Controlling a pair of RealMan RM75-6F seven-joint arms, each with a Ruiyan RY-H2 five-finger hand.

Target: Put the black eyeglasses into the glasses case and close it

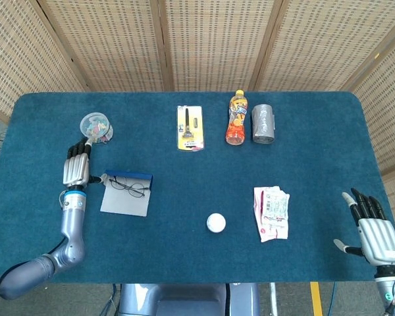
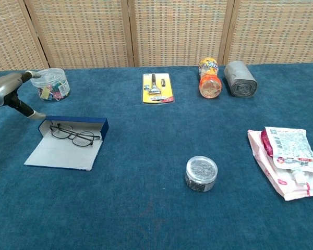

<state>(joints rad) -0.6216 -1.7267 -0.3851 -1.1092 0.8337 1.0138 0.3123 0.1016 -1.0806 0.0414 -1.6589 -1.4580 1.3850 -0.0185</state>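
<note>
The glasses case [image 1: 122, 203] lies open on the blue table at the left, grey lining up, its blue wall on the far side. The black eyeglasses [image 1: 127, 186] lie inside it against that wall, also seen in the chest view as eyeglasses [image 2: 73, 135] on the case [image 2: 62, 154]. My left hand [image 1: 76, 169] sits just left of the case with fingers stretched out flat, and its thumb tip [image 2: 37, 115] touches the case's far left corner. My right hand [image 1: 375, 234] hovers over the table's right front edge, fingers spread, holding nothing.
A clear jar of clips [image 1: 96, 126] stands just beyond the left hand. A yellow razor pack [image 1: 190, 128], an orange bottle [image 1: 236, 118] and a grey roll [image 1: 264, 123] lie along the back. A round tin [image 1: 215, 222] and white-pink packets [image 1: 271, 212] sit mid-front.
</note>
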